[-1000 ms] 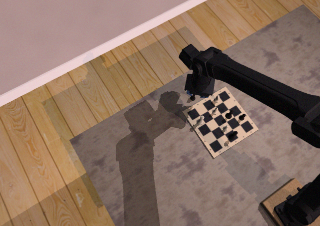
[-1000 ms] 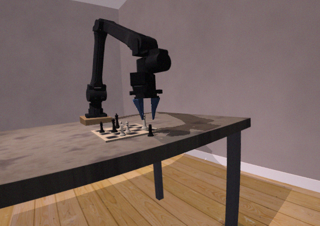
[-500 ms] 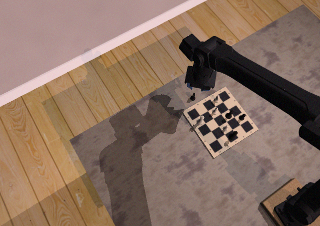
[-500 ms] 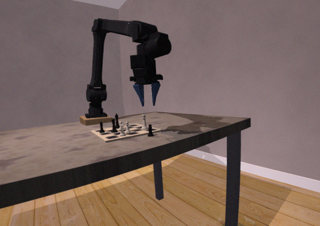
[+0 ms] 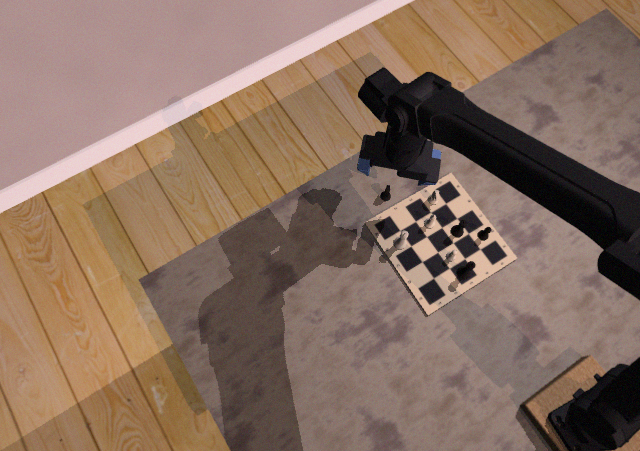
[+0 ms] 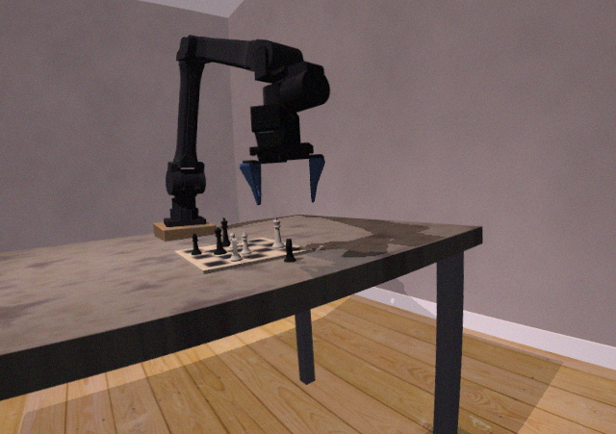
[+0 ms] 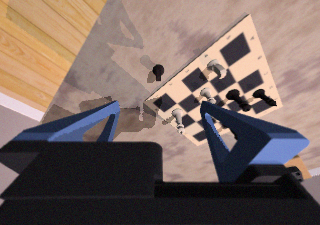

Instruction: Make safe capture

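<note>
My gripper (image 5: 394, 174) (image 6: 285, 202) (image 7: 160, 105) is wide open and empty, above the table over the board's edge. A black piece (image 5: 386, 194) (image 6: 289, 251) (image 7: 158, 71) stands upright on the table just outside the board (image 5: 412, 275) (image 6: 194, 263) (image 7: 252, 60). On the board stand a tall white piece (image 5: 401, 239) (image 6: 276, 233) (image 7: 177, 120) near one edge, a white piece (image 5: 433, 197) (image 6: 235, 250) (image 7: 216, 68), another white piece (image 5: 430, 221) (image 6: 243, 244) and a white piece (image 5: 450, 255) deeper in. All look upright; exact squares are hard to read.
Black pieces on the board are one (image 5: 458, 229) (image 6: 218, 242) (image 7: 238, 99) near the middle, one (image 5: 484, 233) (image 6: 194, 244) (image 7: 264, 97) toward the far side, and a tall one (image 5: 466, 267) (image 6: 224, 232). The arm's wooden base (image 5: 560, 389) (image 6: 181, 231) stands beyond the board.
</note>
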